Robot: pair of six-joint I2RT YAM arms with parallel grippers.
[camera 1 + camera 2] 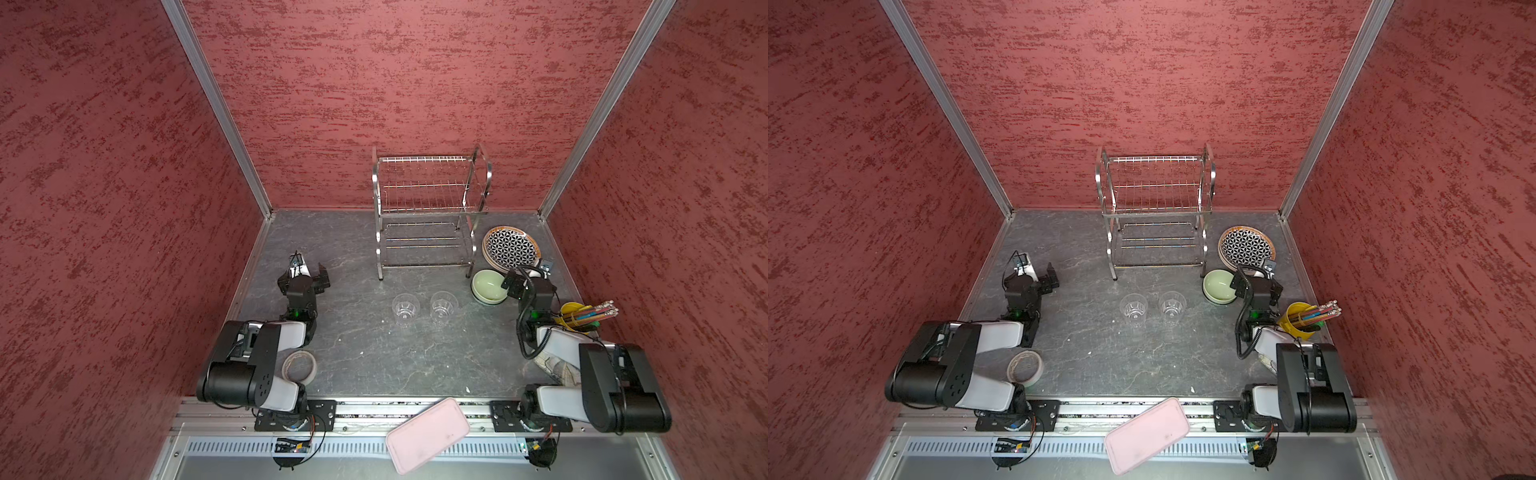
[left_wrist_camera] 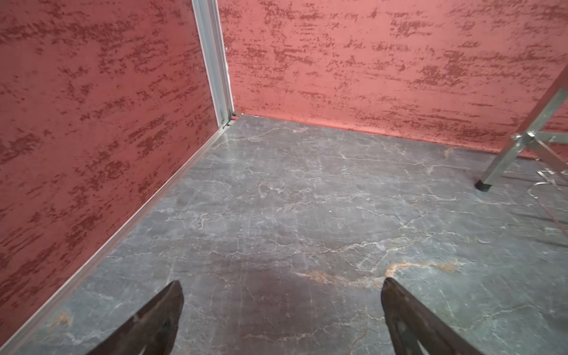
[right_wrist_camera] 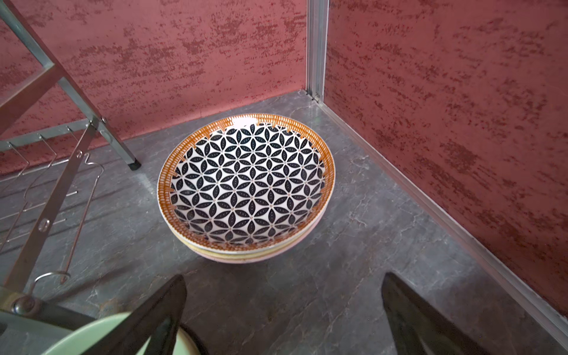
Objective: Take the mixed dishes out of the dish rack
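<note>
Rack: the rack (image 1: 428, 208) stands at the back of the counter (image 1: 365, 353). Both tiers look bare in both top views, so you can judge the unloading done or nearly so.
Plates: they are stacked just right of the rack, with the geometric plate (image 3: 246, 184) on top and the yellow plate (image 3: 221, 253) and pink plate (image 3: 246, 260) beneath. Nesting them likely saves room and keeps them flat.
Green bowl: the green bowl (image 1: 489, 286) sits upright just in front of the stack, near the rack's right front leg.
Cups: the two cups (image 1: 405, 308) (image 1: 443, 305) stand upright side by side in front of the rack, not touching, where either arm could reach them.
Left gripper: the left gripper (image 2: 282, 281) is spread wide and empty over bare counter, well apart from every dish. This looks like a resting pose.
Right gripper: the right gripper (image 3: 283, 275) is spread wide and empty, and it faces the plate stack. One finger crosses the bowl's rim in the wrist view, but you cannot tell whether they touch.
Hidden: a pale crumpled cloth-like thing shows under the right arm, mostly covered, so you cannot tell its shape. The lower plates show only as edges. The cups' walls are faint.
</note>
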